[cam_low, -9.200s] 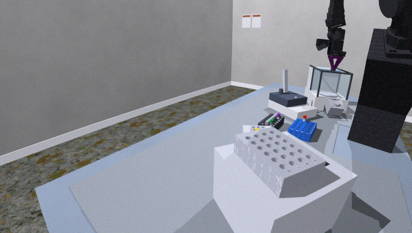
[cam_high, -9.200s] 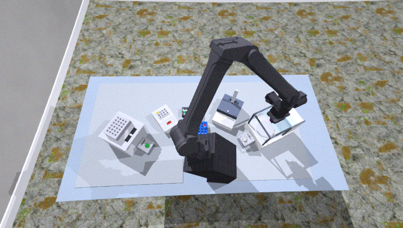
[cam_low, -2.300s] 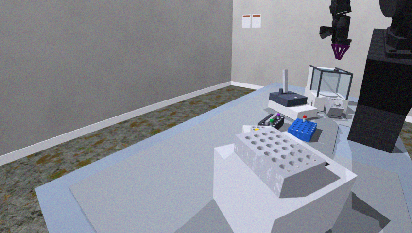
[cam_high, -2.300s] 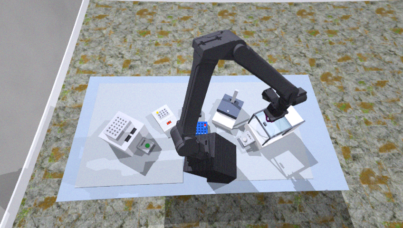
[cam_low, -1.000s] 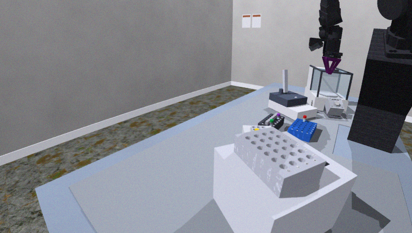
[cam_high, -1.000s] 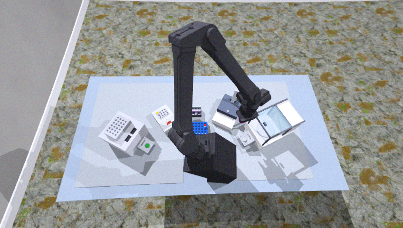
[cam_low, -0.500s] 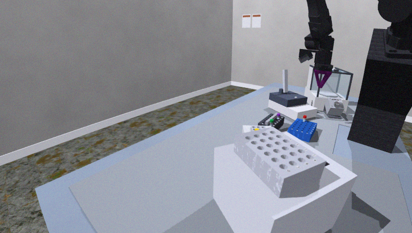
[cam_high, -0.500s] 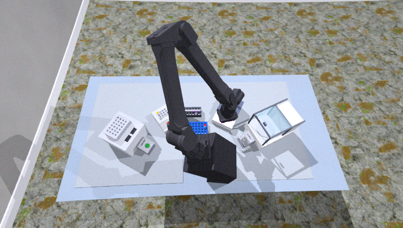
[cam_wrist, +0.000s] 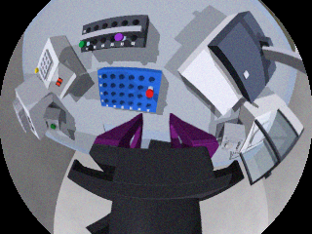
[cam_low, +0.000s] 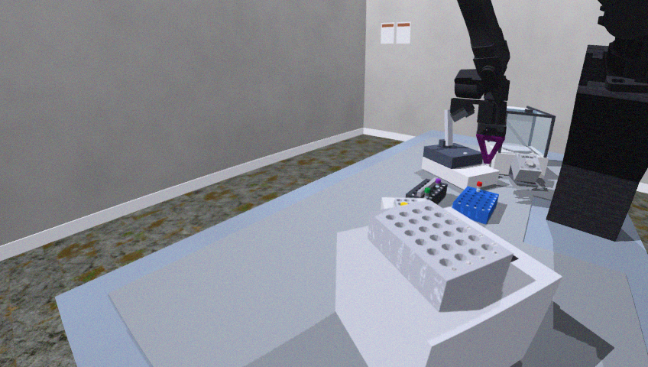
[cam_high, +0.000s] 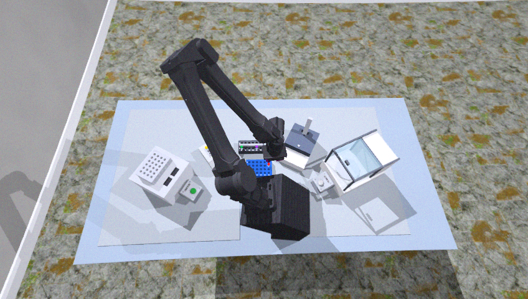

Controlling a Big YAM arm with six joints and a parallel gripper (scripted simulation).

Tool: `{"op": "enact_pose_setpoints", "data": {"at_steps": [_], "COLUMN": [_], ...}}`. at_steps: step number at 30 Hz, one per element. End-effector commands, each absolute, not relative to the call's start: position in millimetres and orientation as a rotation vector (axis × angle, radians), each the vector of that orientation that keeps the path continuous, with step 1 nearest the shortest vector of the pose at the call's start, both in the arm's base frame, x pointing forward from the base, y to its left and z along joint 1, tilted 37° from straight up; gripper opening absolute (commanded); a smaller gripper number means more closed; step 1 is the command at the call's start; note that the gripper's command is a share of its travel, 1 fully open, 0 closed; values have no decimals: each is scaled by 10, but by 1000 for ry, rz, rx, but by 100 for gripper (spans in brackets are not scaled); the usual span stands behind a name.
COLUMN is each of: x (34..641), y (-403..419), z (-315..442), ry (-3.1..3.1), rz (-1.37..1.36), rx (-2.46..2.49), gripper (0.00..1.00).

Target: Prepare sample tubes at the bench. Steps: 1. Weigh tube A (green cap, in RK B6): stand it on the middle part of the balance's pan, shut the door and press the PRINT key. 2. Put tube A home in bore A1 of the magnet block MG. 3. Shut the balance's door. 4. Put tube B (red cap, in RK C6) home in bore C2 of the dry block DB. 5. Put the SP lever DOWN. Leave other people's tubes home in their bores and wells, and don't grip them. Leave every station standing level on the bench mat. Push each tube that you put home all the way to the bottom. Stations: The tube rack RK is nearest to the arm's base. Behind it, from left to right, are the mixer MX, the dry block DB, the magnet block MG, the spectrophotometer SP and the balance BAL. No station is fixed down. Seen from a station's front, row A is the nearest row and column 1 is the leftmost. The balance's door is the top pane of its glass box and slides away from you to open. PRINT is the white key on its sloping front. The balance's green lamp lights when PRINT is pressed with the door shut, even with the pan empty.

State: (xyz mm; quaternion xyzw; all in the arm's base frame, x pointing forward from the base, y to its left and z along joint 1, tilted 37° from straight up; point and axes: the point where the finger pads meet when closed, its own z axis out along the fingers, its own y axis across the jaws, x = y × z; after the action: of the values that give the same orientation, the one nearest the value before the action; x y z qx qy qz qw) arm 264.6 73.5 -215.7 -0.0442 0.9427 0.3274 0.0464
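On my feeds, the tube rack point(cam_high: 258, 167) point(cam_low: 476, 204) point(cam_wrist: 130, 90) looks like matt blue plastic. The gripper's fingers point(cam_low: 489, 150) look like smooth purple plastic. I see clear, glassy panes on the balance point(cam_high: 361, 161) point(cam_low: 529, 131) point(cam_wrist: 273, 138), and faint wood-like grain on the black pedestal point(cam_high: 292, 207) point(cam_low: 591, 181).

My gripper point(cam_high: 274, 159) point(cam_low: 487, 162) point(cam_wrist: 156, 117) was up over the glass box point(cam_high: 357, 159) point(cam_low: 529, 131) point(cam_wrist: 273, 141) before. Now I have it lower and far to the left of there, close to the blue rack point(cam_high: 259, 167) point(cam_low: 476, 204) point(cam_wrist: 130, 90). The big black arm point(cam_high: 200, 118) point(cam_low: 488, 50) has swung left too.
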Motion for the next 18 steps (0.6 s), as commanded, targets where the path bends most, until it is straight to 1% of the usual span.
{"op": "enact_pose_setpoints", "data": {"at_steps": [1, 5, 6, 18], "x": [2725, 2620, 2654, 2728], "y": [1041, 1034, 940, 895], "z": [-2081, -2159, -2159, -2146], "ry": [2903, 2932, 2920, 2908], "rz": [965, 973, 968, 969], "rx": [61, 77, 125, 118], "gripper": [36, 36, 36, 36]}}
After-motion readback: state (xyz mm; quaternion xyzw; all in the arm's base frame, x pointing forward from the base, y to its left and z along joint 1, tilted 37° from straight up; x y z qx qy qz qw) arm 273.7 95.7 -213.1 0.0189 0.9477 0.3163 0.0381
